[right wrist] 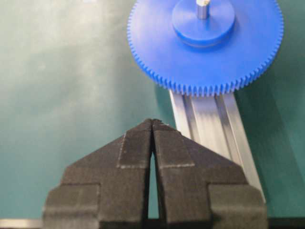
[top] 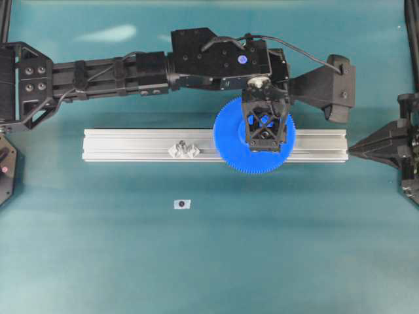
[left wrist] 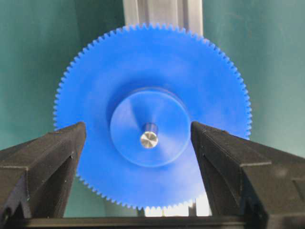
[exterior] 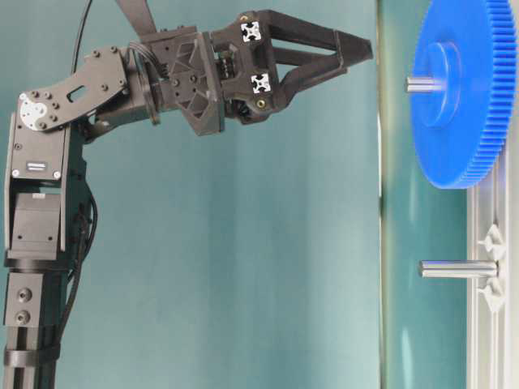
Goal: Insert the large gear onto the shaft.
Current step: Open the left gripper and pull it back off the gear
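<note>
Overhead: teal table (top: 98,261); aluminium rail (top: 131,145) carrying the large gear (top: 229,140), seated on the shaft (left wrist: 149,138). Left gripper (left wrist: 138,143) spread wide; right gripper (right wrist: 152,125) pressed together.

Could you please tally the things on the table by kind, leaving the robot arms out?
Blue gear: 1
Metal rail: 1
Upright pegs: 2, one through the gear, one bare
Small white piece with a dark centre: 1
Total: 5
</note>
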